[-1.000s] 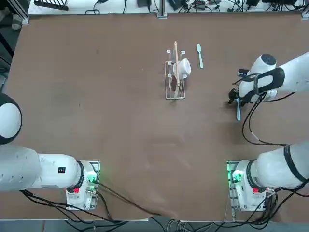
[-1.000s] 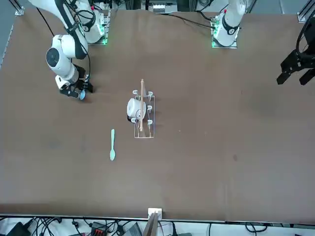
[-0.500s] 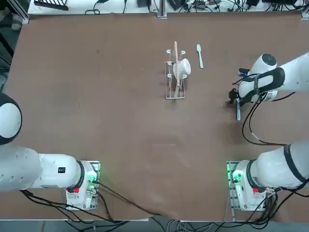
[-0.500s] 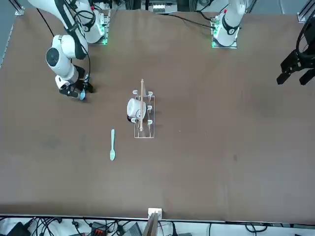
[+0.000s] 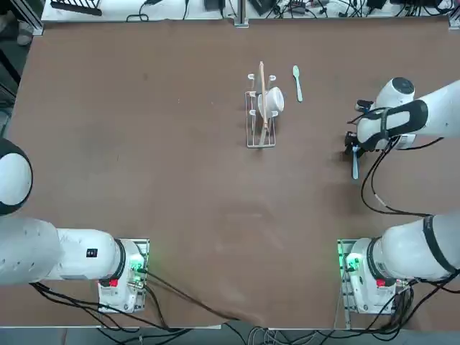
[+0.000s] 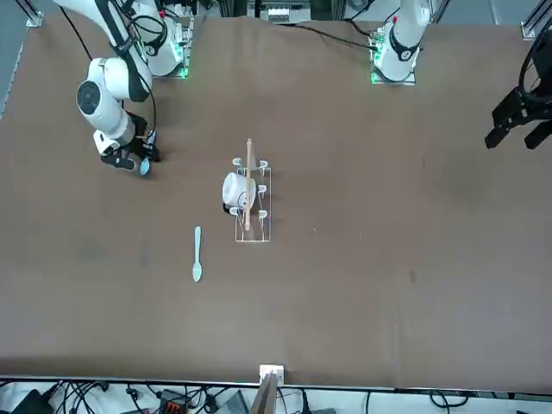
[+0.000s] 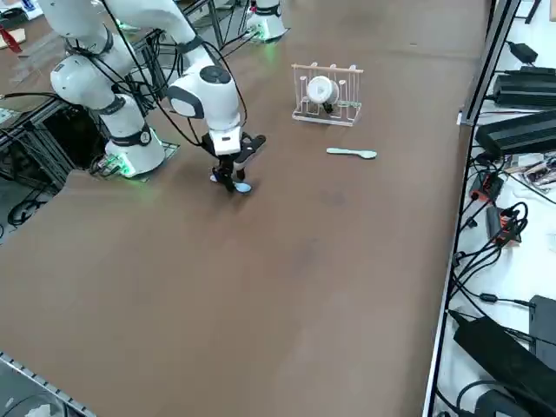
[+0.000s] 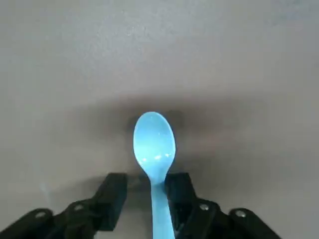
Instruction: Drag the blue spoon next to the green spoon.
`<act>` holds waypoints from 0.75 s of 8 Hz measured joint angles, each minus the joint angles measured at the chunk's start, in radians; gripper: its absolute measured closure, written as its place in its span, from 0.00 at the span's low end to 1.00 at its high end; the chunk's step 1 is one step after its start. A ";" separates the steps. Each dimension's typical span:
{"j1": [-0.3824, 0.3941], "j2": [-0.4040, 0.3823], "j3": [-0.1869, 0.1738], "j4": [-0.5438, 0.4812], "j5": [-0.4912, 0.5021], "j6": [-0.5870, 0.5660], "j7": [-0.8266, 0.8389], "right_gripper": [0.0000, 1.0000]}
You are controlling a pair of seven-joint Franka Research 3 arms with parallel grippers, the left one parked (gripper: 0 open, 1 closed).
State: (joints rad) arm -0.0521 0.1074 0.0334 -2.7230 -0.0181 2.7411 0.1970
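The blue spoon (image 8: 154,142) lies flat on the brown table at its right side, its handle (image 5: 354,167) pointing toward the robot. My right gripper (image 5: 353,147) stands down at the table over it, near the neck of the spoon (image 6: 145,166). In the wrist view the handle runs between the two fingers: one finger (image 8: 179,189) is against it, while the other (image 8: 115,191) stands a small gap away. The green spoon (image 5: 297,81) lies farther back and to the left of my gripper, beside the rack, and also shows as the green spoon (image 6: 197,254) in the front view.
A wire rack (image 5: 261,136) holding a white cup (image 5: 272,100) and a wooden stick stands just left of the green spoon. Bare brown table (image 5: 323,115) lies between the two spoons. Cables and boxes (image 7: 521,130) line the far edge.
The right gripper's fingers have drawn in from wide apart to close around the blue spoon's handle. The spoon has not moved; the wrist shifted only slightly.
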 joint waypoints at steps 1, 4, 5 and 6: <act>0.000 0.000 0.000 0.000 0.000 0.000 0.000 0.46; 0.000 -0.002 0.000 0.001 0.000 -0.001 -0.001 0.56; 0.000 -0.005 0.001 0.000 0.000 -0.004 -0.001 0.62; 0.000 -0.007 0.002 0.001 0.000 -0.004 -0.002 0.68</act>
State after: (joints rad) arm -0.0520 0.1004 0.0349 -2.7223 -0.0181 2.7367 0.1949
